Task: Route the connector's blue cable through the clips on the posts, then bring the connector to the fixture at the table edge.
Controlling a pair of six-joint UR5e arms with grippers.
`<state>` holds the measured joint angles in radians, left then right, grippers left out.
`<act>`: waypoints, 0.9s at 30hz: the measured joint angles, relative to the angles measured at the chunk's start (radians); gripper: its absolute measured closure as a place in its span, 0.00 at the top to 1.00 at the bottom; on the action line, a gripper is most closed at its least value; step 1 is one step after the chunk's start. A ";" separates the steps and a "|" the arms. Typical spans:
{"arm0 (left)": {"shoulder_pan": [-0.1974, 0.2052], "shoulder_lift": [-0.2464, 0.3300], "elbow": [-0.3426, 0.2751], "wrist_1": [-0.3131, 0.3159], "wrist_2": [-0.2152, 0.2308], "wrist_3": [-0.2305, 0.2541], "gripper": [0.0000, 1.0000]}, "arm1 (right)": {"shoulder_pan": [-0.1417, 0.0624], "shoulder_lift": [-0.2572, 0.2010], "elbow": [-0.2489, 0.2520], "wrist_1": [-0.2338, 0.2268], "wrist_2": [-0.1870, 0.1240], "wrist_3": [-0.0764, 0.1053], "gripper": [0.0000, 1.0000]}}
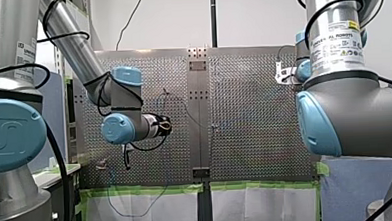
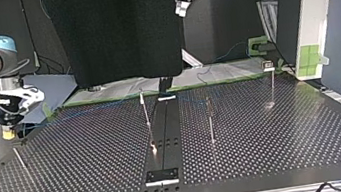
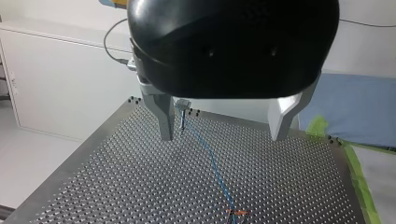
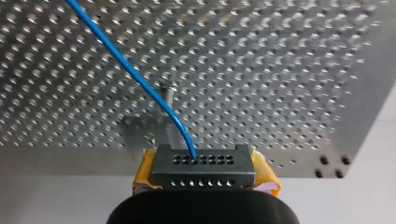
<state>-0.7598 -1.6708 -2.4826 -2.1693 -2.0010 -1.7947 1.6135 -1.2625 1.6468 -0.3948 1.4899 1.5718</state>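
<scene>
This is a robotics laboratory, not a home or a shop. Two industrial arms, my left arm (image 1: 119, 109) and my right arm (image 1: 344, 109), work at a perforated metal table (image 2: 90, 152) with regular rows of holes. Thin metal posts (image 2: 210, 120) stand upright on it. Green tape (image 1: 147, 190) marks one edge of the table, and white sheets (image 1: 138, 213) lie beside the tape. Around the table are a black screen (image 2: 113, 28), a plain white wall (image 1: 180, 21) and a white cabinet (image 3: 60, 93). A loose black cable (image 1: 128, 23) hangs before the wall.
</scene>
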 joint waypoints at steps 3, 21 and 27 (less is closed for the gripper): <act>0.002 0.000 0.000 -0.001 0.000 0.000 1.00 | -0.006 0.011 0.000 -0.011 -0.024 0.017 0.00; 0.006 0.000 0.000 -0.040 0.000 0.027 1.00 | -0.063 0.067 -0.004 -0.063 -0.194 0.068 0.00; 0.006 0.000 0.002 -0.058 -0.001 0.040 1.00 | -0.090 0.094 -0.022 -0.073 -0.246 0.055 0.00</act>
<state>-0.7536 -1.6710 -2.4807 -2.2268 -2.0017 -1.7543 1.5234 -1.1689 1.6245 -0.4680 1.2437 1.6265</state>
